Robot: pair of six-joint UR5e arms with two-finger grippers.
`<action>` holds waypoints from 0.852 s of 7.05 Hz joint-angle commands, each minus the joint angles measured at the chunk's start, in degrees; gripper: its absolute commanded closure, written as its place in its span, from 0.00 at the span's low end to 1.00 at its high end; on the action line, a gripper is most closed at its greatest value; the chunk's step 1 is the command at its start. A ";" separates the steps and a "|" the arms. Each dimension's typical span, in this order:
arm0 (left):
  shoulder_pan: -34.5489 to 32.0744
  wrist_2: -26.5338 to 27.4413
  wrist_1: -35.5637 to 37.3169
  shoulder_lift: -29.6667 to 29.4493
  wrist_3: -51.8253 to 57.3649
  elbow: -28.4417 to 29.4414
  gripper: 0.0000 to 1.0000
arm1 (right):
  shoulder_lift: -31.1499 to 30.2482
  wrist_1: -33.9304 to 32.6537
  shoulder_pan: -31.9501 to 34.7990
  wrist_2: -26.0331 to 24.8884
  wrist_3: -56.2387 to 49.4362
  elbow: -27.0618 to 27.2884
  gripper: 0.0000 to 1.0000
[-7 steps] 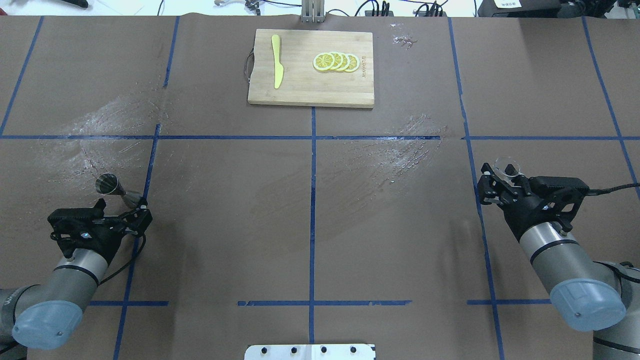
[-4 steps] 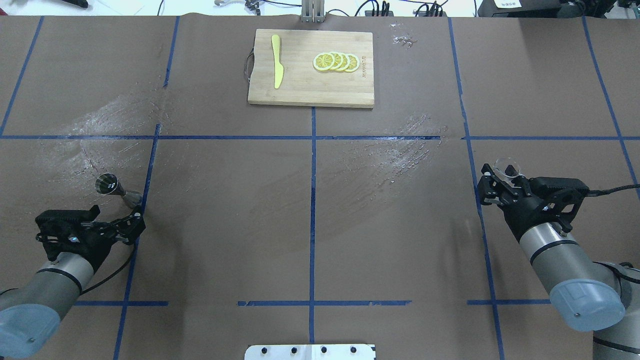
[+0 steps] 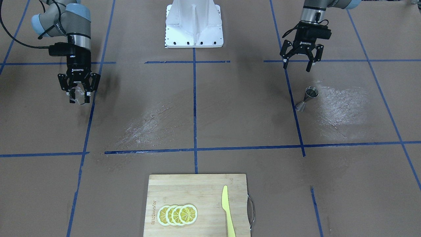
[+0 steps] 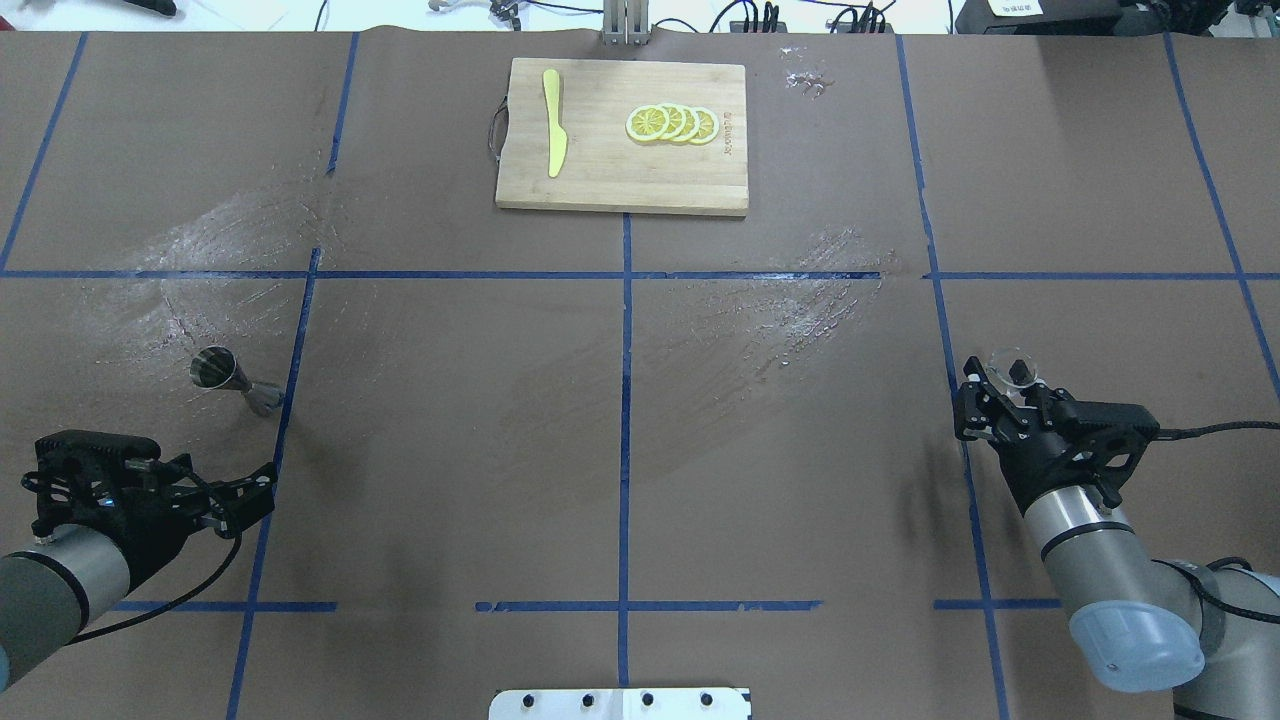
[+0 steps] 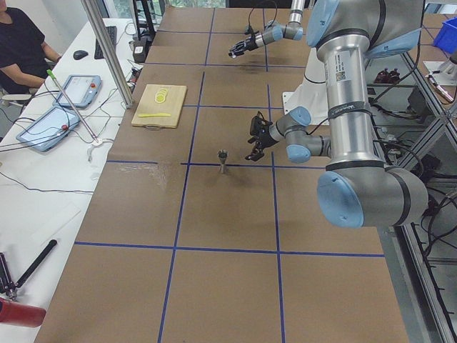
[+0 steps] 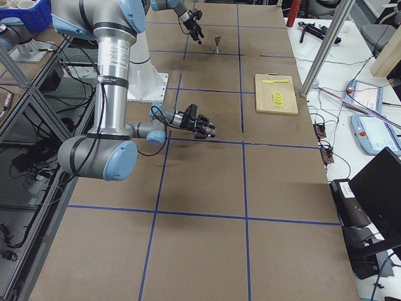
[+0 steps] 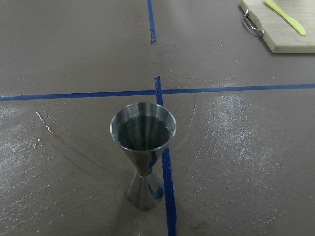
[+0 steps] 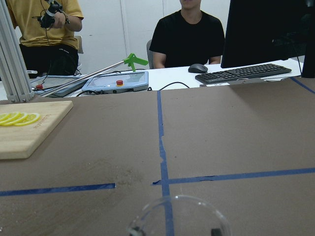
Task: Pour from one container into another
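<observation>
The right claw [image 3: 79,98] is clamped on the small clear glass tumbler [image 4: 1012,365], seemingly upright; the left claw [image 3: 297,67] is spread apart, near the upright grey steel hourglass jigger [image 3: 307,97].

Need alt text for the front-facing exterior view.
The right gripper, at the view's left, holds a clear glass tumbler, while the open left gripper, at the view's right, hangs apart from a steel jigger standing upright on the brown table. A cutting board with lemon slices and a yellow knife lies at the bottom edge.
</observation>
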 commanded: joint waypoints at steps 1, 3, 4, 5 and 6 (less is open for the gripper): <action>-0.41 -8.62 0.19 4.74 3.61 -7.85 0.00 | 2.11 0.09 -0.94 -3.57 0.35 -5.37 1.00; -1.02 -13.04 2.54 6.25 3.80 -12.87 0.00 | 2.12 0.09 -1.12 -4.63 0.35 -6.53 1.00; -3.29 -16.89 6.31 5.73 4.15 -15.68 0.00 | 2.12 0.09 -1.20 -4.63 0.35 -6.80 0.99; -3.57 -17.11 6.96 5.73 4.94 -16.58 0.00 | 2.12 0.18 -1.38 -4.63 1.48 -7.41 0.92; -3.75 -17.11 7.05 5.64 5.30 -16.41 0.00 | 2.12 0.18 -1.73 -4.63 2.19 -7.76 0.72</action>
